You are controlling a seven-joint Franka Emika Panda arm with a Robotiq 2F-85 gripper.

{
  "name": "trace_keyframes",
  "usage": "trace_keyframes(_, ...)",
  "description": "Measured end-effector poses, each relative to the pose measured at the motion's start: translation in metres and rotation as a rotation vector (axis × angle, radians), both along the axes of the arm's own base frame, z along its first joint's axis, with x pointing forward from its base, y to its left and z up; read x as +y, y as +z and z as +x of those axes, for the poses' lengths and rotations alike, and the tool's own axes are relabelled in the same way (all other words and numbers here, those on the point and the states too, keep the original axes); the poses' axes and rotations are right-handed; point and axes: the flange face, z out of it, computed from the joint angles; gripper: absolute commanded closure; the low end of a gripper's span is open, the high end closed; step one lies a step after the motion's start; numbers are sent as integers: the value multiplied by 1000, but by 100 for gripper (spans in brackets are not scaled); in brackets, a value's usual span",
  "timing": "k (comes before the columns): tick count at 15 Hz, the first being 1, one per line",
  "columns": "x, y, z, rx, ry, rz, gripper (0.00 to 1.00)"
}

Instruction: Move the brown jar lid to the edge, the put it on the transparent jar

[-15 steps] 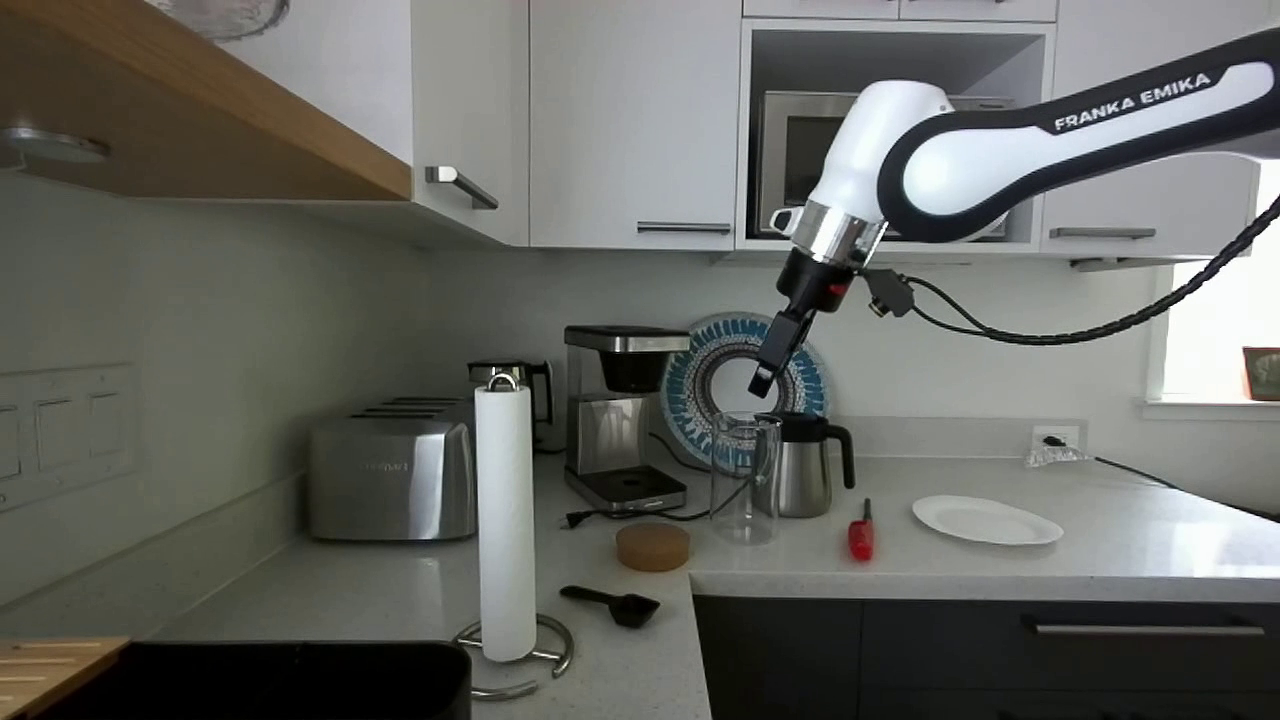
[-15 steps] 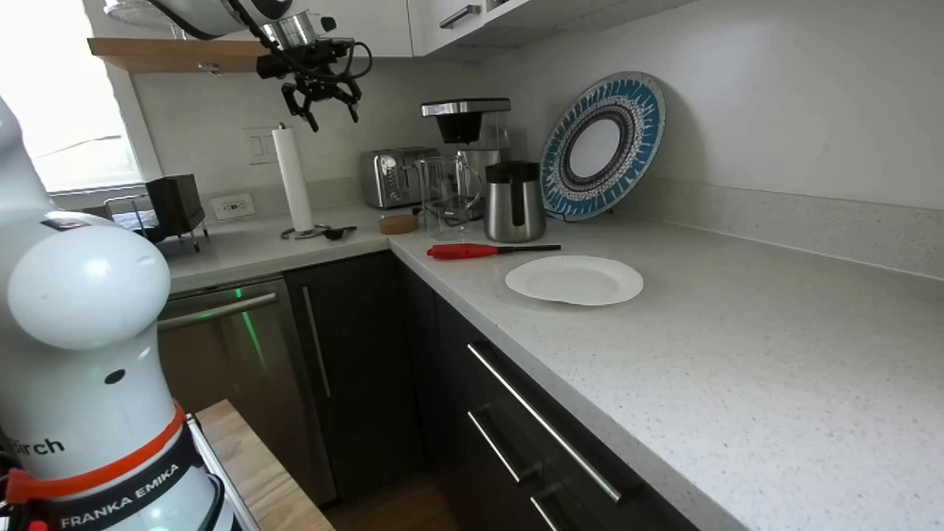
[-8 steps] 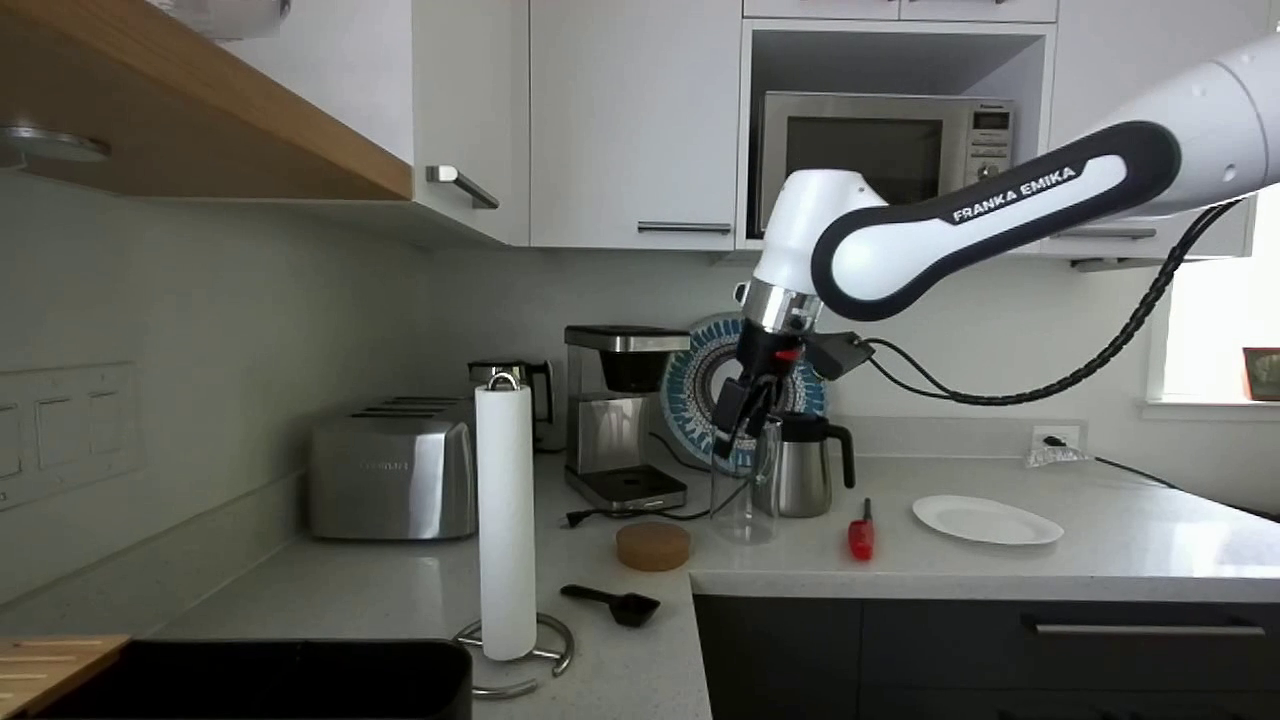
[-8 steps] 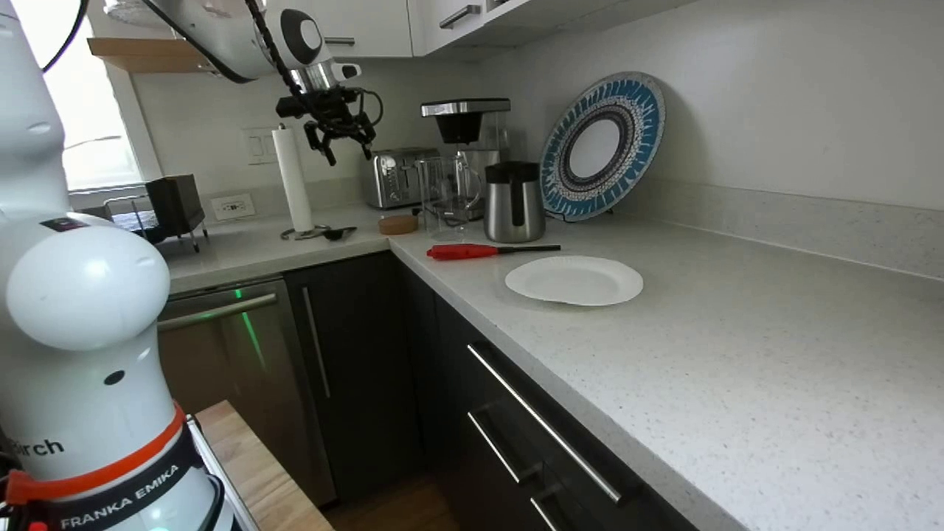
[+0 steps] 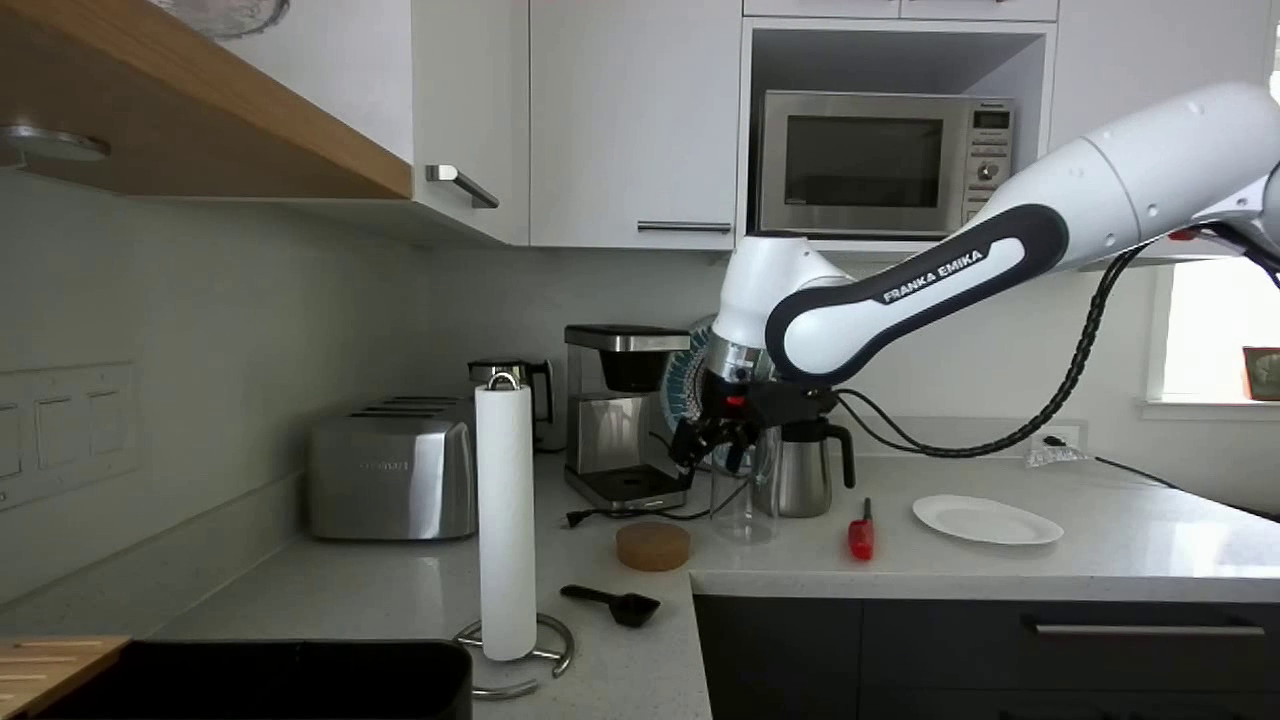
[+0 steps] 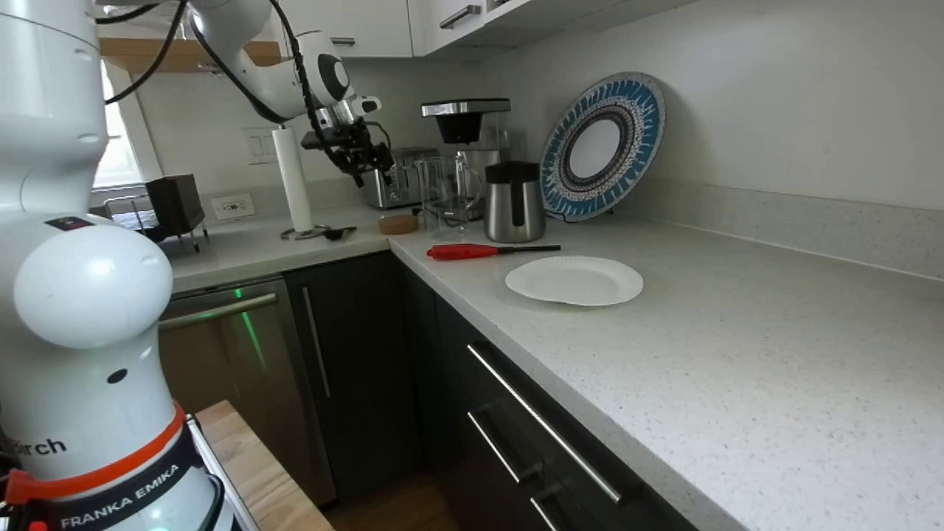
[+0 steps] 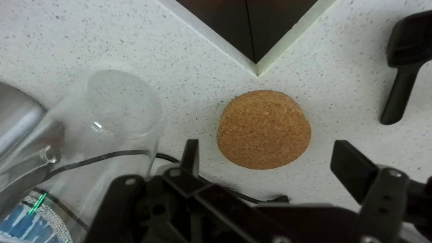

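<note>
One brown jar lid [image 7: 263, 131], round, thick, cork-grained; lying flat

Wrist view: I count one cork lid [image 7: 264, 130], one jar [image 7: 111, 133] at its nine o'clock, one scoop [image 7: 407, 65] at two. In both exterior views: one toaster [image 5: 393, 475], one towel roll [image 5: 506, 520], one white plate [image 5: 987, 520].

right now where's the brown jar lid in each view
In an exterior view: brown jar lid, lower middle.
In an exterior view: brown jar lid, left of centre.
Wrist view: brown jar lid, right of centre.
Shared landmark: transparent jar, on its left only in wrist view.
</note>
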Motion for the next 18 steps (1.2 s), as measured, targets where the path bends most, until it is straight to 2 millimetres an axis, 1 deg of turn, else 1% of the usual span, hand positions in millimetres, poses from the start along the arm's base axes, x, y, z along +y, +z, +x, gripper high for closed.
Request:
trace_keyframes(4, 15, -17, 18, -17, -127, 26, 0)
trace_keyframes(8, 31, -31, 33, -64, -200, 20, 0)
trace_keyframes(15, 62, -72, 60, -131, -243, 25, 0)
trace_keyframes(18, 66, -91, 72, -165, -276, 32, 0)
